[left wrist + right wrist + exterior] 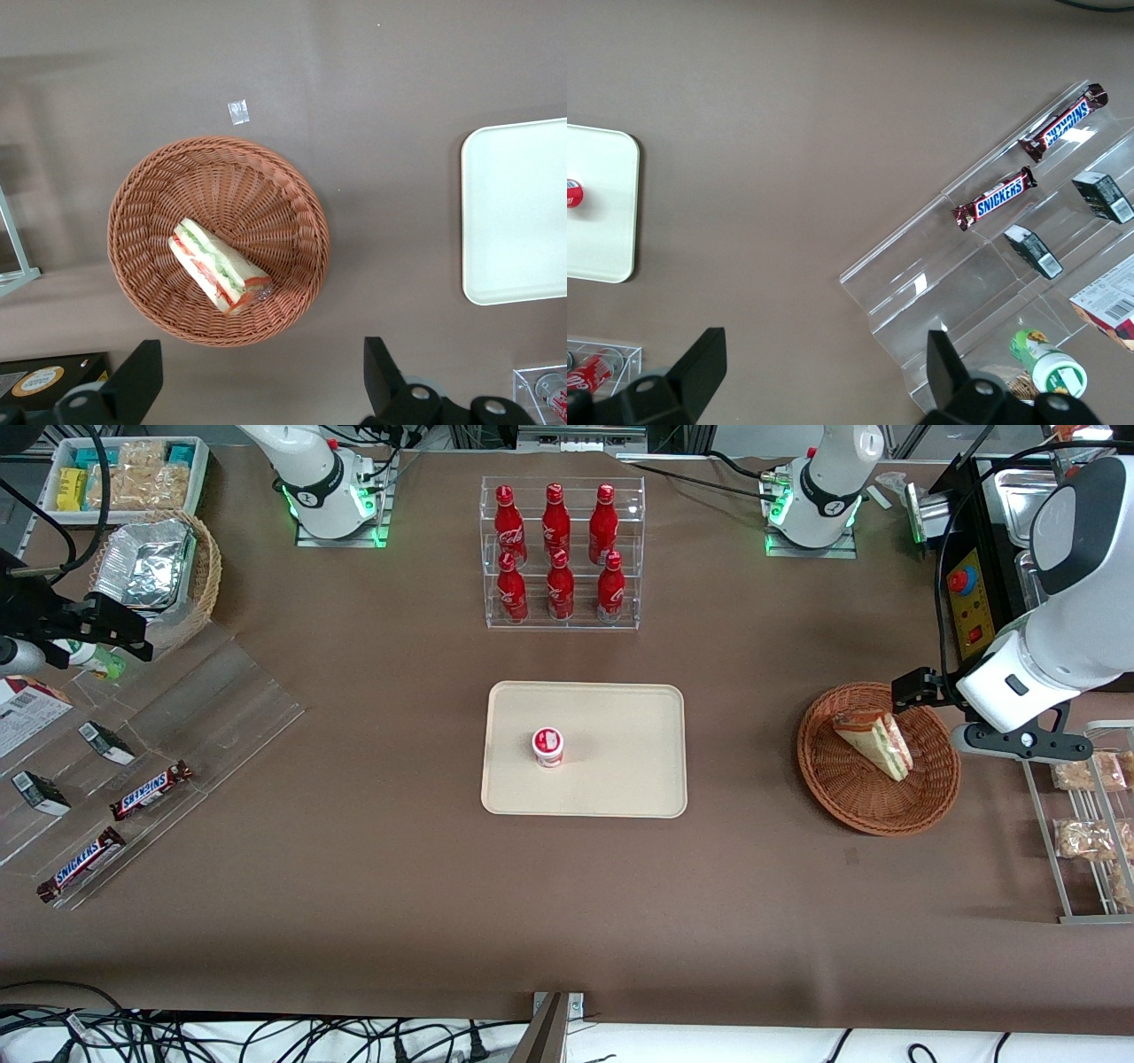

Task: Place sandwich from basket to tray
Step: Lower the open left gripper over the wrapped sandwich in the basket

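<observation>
— So, what's cut off?
— The gripper (257, 390), fingers apart above the woven basket's (142, 190) rim.
— And the sandwich (219, 266)?
— A layered wedge in the basket; the smooth tray (620, 717) sits mid-table.

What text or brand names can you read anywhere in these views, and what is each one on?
"SNICKERS": on the two chocolate bars in the clear acrylic display.
Red bottles in the clear rack: white script, too small to read.
Small cup on the tray: red lid label, unreadable.
Dark boxes: print unreadable.
Sandwich and basket: no text.
The pincer hovers open above the basket.
</observation>
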You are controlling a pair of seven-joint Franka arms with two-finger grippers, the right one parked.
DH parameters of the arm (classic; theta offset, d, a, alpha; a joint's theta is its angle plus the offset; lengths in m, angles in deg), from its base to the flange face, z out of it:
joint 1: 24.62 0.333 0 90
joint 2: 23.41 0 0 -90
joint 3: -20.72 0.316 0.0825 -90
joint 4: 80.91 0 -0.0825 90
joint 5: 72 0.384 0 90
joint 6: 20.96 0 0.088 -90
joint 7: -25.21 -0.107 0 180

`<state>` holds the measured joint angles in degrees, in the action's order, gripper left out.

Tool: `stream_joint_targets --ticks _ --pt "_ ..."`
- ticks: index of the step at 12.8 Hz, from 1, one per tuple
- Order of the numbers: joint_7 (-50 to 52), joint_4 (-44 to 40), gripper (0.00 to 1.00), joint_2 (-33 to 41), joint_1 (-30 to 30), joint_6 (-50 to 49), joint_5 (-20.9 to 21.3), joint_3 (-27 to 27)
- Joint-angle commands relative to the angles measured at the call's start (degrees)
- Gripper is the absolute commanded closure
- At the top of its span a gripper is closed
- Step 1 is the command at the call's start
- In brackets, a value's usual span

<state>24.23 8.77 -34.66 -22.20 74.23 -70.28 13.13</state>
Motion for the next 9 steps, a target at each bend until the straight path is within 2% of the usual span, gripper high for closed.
stream_joint_targets --ticks 1,6,9 --pt "-1.13 -1.88 0.0 -1.49 0.12 -1.49 -1.28 0.11" --pt "-0.52 -1.88 0.0 -2.29 0.73 -1.67 -0.58 0.37" --pt "13.77 -0.92 0.0 -3.34 2.23 -2.37 -0.31 1.08"
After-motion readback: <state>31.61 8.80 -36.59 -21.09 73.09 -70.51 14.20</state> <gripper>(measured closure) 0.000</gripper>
